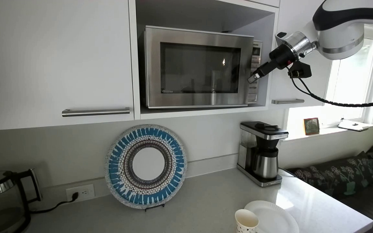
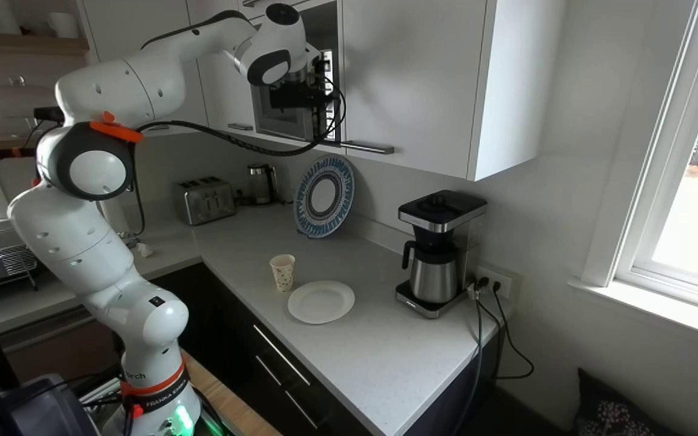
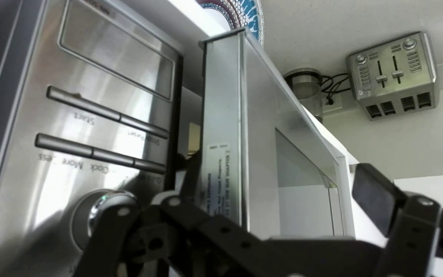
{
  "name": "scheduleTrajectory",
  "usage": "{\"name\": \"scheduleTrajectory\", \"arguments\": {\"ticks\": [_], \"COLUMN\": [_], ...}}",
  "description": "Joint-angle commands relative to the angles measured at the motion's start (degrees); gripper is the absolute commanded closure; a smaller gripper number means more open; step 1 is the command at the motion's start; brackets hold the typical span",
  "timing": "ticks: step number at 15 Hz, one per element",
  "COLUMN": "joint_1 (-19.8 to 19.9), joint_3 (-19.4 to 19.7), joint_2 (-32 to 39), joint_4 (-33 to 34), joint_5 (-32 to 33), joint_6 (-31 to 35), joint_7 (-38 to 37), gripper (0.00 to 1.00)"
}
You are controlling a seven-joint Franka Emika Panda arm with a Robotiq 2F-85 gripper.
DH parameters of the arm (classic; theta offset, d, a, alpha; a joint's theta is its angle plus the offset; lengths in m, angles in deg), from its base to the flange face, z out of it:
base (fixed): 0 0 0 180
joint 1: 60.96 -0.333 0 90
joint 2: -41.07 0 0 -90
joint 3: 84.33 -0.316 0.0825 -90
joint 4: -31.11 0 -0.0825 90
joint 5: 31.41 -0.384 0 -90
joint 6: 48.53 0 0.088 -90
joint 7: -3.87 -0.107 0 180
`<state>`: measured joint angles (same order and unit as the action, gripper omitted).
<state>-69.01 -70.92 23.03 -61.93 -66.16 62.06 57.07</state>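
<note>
A stainless steel microwave (image 1: 199, 100) stands in an open cabinet niche, its door ajar. The wrist view looks along the gap between the control panel (image 3: 102, 107) and the inner edge of the door (image 3: 221, 115), which carries a printed label. My gripper (image 3: 283, 184) is open around that door edge. One finger (image 3: 191, 173) reaches into the gap behind the door; the other finger's pad (image 3: 375, 200) stands apart, on the front side. Whether the inner finger touches the door I cannot tell. In an exterior view the gripper (image 1: 254, 77) is at the microwave's control side, seen edge-on.
Below, the counter holds a coffee maker (image 1: 264, 155), a paper cup (image 2: 283, 272), a white plate (image 2: 321, 301) and a round blue-patterned disc (image 2: 325, 197). A toaster (image 2: 205, 201) is farther along. Niche walls and a closed cabinet door (image 2: 409, 79) flank the microwave.
</note>
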Motion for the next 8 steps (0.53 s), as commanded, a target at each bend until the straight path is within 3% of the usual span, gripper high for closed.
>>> {"name": "scheduleTrajectory", "arguments": {"ticks": [1, 8], "joint_1": [1.60, 3.07], "joint_3": [-1.29, -2.92], "joint_2": [0.56, -0.09], "joint_4": [0.48, 0.07], "joint_5": [-0.75, 2.26], "joint_6": [0.91, 1.32], "joint_7": [1.37, -0.43], "gripper": [0.00, 0.00]}}
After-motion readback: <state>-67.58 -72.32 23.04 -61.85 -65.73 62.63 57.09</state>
